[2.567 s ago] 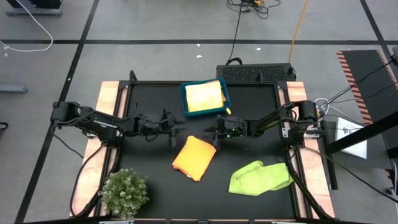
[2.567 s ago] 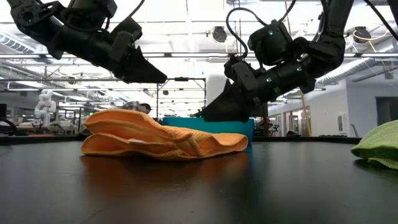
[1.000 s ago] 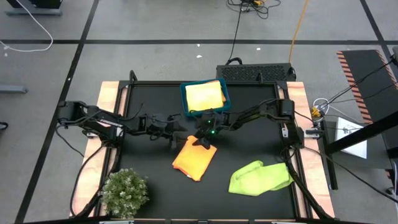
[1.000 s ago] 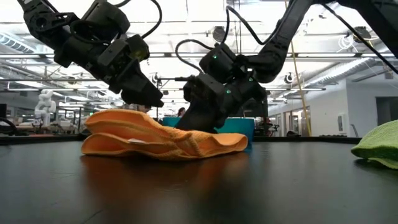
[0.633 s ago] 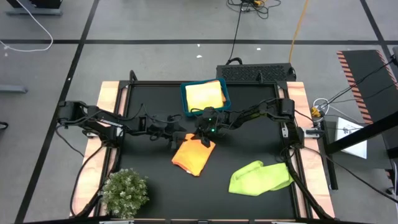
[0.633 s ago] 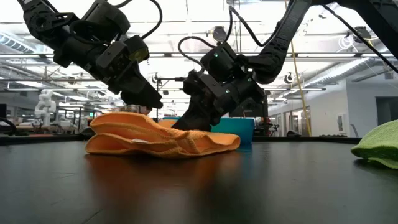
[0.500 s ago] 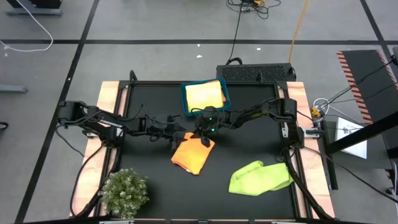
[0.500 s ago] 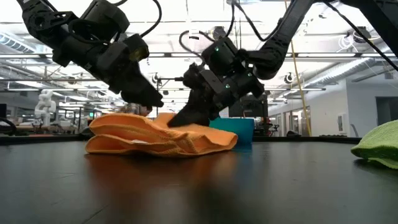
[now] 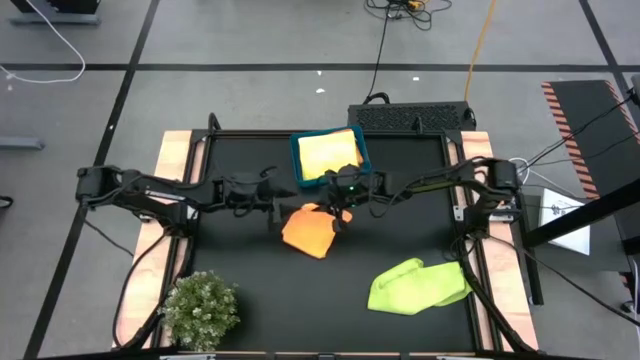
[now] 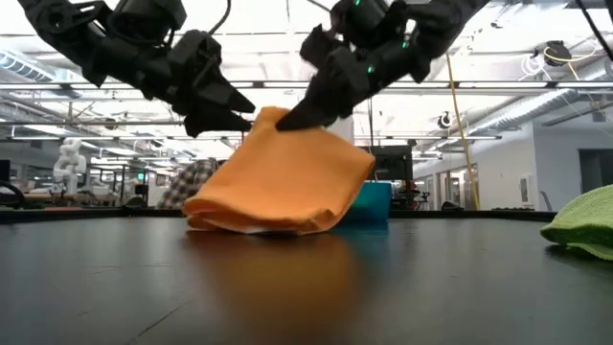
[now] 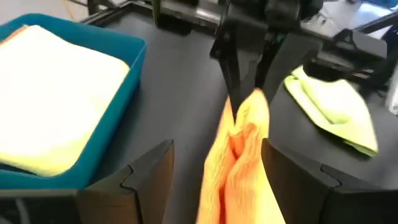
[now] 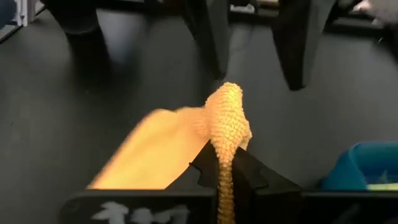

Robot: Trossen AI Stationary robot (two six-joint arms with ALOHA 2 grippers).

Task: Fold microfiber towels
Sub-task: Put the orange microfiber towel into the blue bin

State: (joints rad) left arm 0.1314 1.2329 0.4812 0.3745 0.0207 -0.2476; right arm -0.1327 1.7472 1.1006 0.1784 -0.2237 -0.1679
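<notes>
A black table seen from above, with a blue bin at its far edge serving as the landmark. A folded yellow towel lies inside the bin.

Just in front of the bin, the right gripper has its fingers pressed together on one corner of an orange towel. In the low view that corner is lifted off the table, and the cloth hangs down in a slope (its lower edge still rests on the surface). The right wrist view shows the pinched edge bunched into a ridge between the two dark fingers.

The left gripper sits beside the bin's near-left corner, on the other side of the orange towel from the right one. Its fingers are spread wide with the raised fold of the towel between them; whether either finger touches the cloth is hard to tell.

A crumpled lime green towel lies well apart from the bin, toward the table's near-right corner. A small bushy green plant stands at the near-left corner, also well away from the bin.
</notes>
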